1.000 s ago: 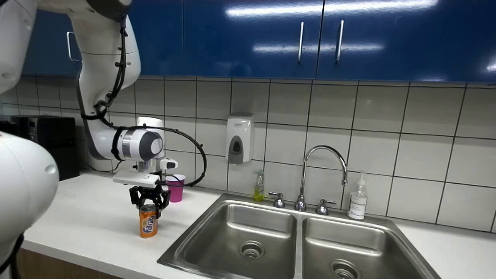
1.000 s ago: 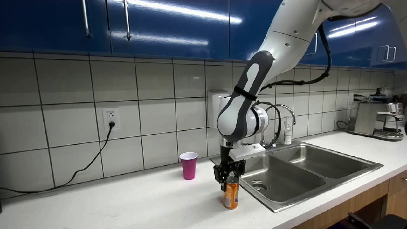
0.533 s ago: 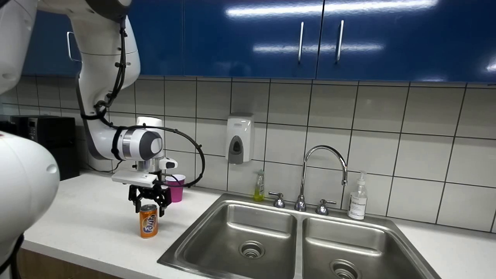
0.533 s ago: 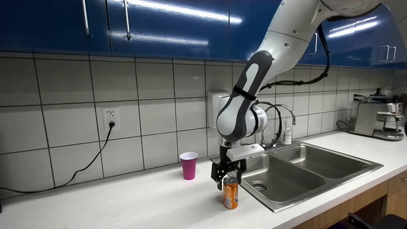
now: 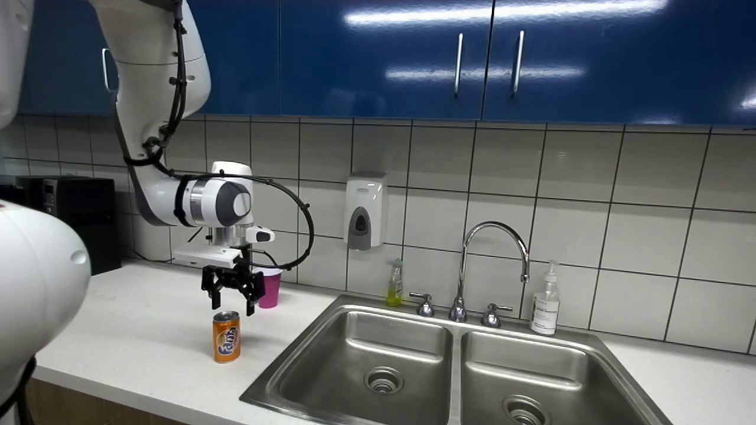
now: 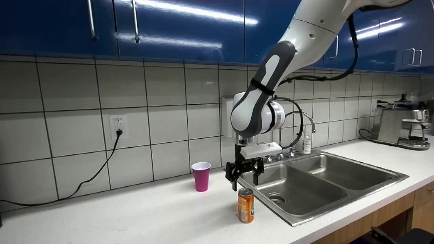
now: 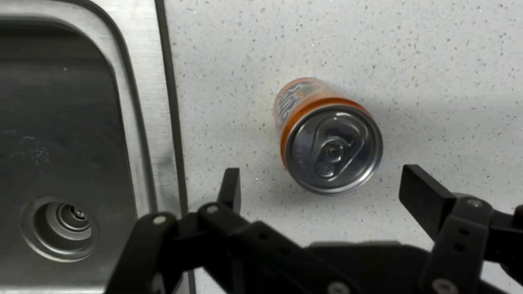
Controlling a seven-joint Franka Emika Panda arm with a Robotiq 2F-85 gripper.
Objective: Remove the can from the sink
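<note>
The orange can [image 5: 227, 342] with a silvery top stands upright on the white counter, beside the sink rather than in it. In both exterior views my gripper [image 6: 244, 185] hangs just above the can, its jaws spread wide and nothing between them. Seen from the wrist view, the can [image 7: 331, 151] is below and ahead of the parted fingertips, touching neither. The steel sink [image 7: 152, 106] runs along the left of that view. Both bowls of the sink [image 5: 456, 378] show in an exterior view, with no can in them.
A pink cup [image 6: 201, 179] stands on the counter behind the can, near the tiled wall. The curved faucet [image 5: 462, 271], a spray bottle [image 5: 395, 289] and a pump bottle [image 5: 544, 313] line the sink's back edge. Blue cabinets [image 5: 378, 59] hang above.
The jaws have parted and let go of the can. My gripper has then risen off it, while the can has kept its place on the counter.
</note>
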